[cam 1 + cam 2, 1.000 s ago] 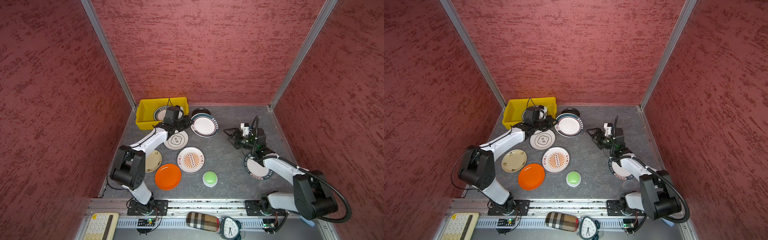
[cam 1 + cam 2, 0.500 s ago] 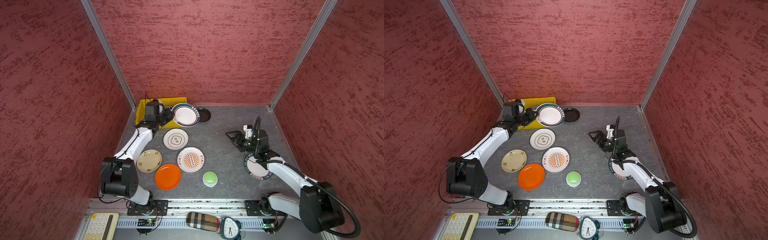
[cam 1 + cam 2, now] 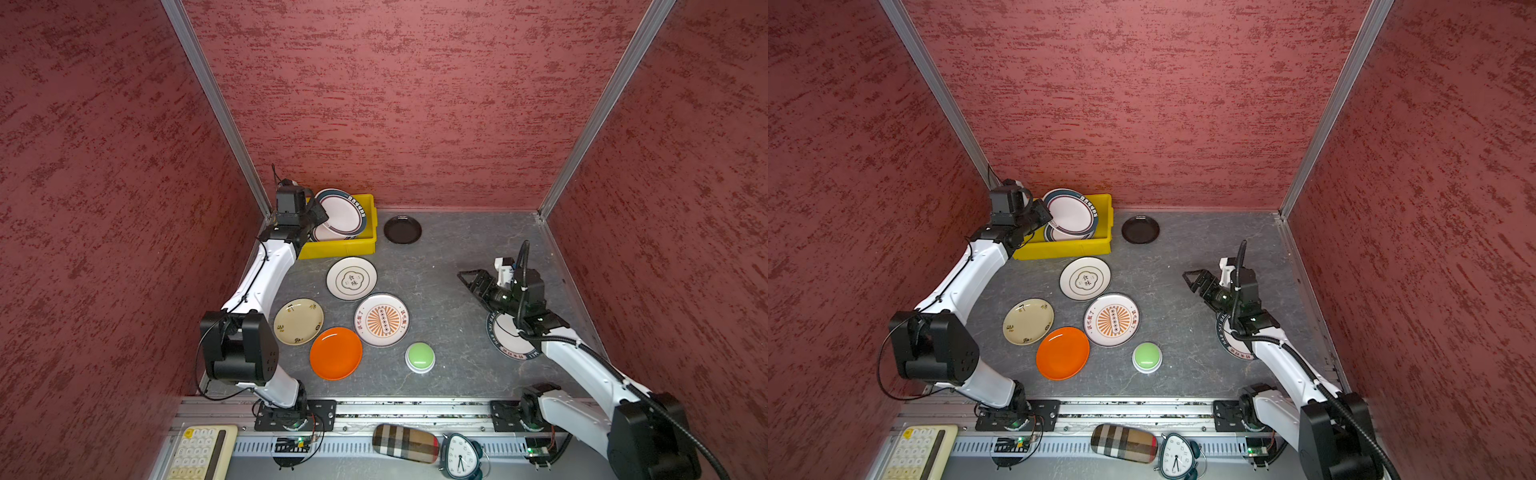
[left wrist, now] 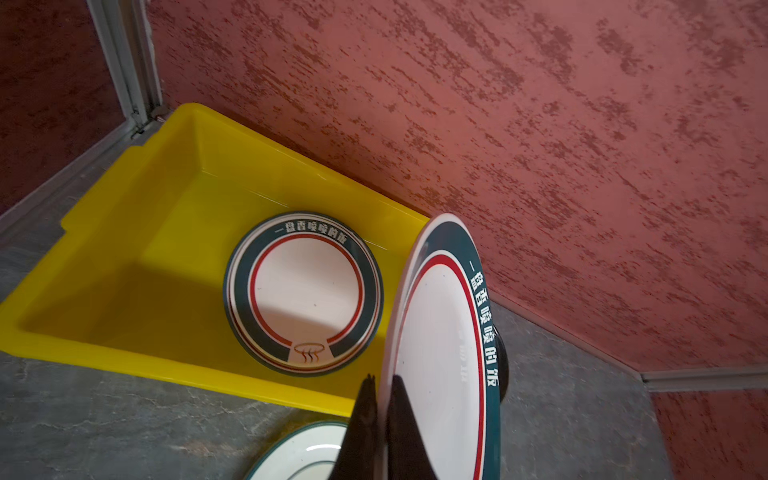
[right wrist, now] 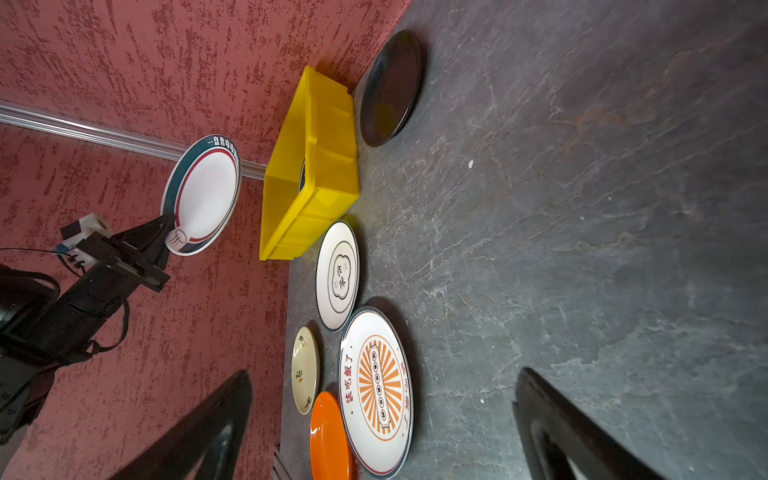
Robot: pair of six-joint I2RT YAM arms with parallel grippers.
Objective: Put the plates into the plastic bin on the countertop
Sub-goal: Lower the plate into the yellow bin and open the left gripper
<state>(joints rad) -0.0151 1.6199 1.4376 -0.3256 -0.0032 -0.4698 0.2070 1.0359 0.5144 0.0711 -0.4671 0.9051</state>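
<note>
Green-rimmed plate (image 3: 344, 211), clamped at its edge by the left claw (image 3: 322, 216), has swung from the middle of the table (image 3: 449, 249) to hang tilted over the yellow bin (image 3: 338, 249) just left of frame centre, seemingly ready to drop; the right claw (image 3: 471, 282) gapes empty.

The bin (image 4: 124, 232) is smooth, shiny yellow plastic. The countertop (image 5: 582, 208) looks like matt grey stone with pale veins, faintly uneven. The walls (image 3: 415, 104) are rough, mottled red, without sheen. The held plate (image 4: 436, 332) and orange plate (image 3: 336, 353) have a smooth, glossy glaze; the black plate (image 3: 402, 229) shines dully. The corner post (image 4: 124, 62) is brushed pale metal. The button (image 3: 420, 356) has a glossy green plastic dome.
</note>
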